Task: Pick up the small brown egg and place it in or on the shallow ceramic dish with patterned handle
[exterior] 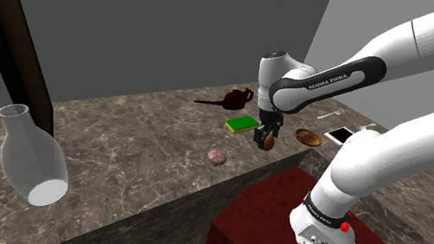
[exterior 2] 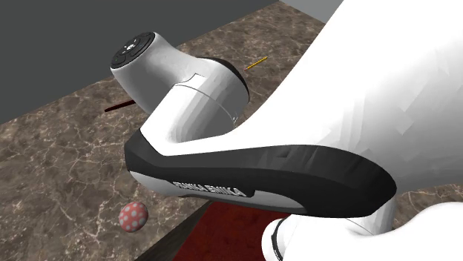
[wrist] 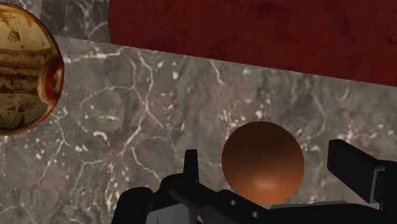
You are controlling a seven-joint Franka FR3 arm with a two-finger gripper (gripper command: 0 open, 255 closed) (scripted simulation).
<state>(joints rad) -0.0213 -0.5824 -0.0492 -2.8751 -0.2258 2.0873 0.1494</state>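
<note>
Grey wall (exterior: 175,32) behind brown marble counter (exterior: 141,150).

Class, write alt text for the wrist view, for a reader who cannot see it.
A brown egg sits between the black gripper's open fingers, neither visibly touching it, against a grey-brown marbled counter. A glossy brown-and-gold dish lies on the counter apart from the egg, and the dark red stand shows beyond the counter's edge.

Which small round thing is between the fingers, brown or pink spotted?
The plain brown egg. The pink spotted ball lies apart on the counter, off to the shoulder view's left of the fingers.
</note>
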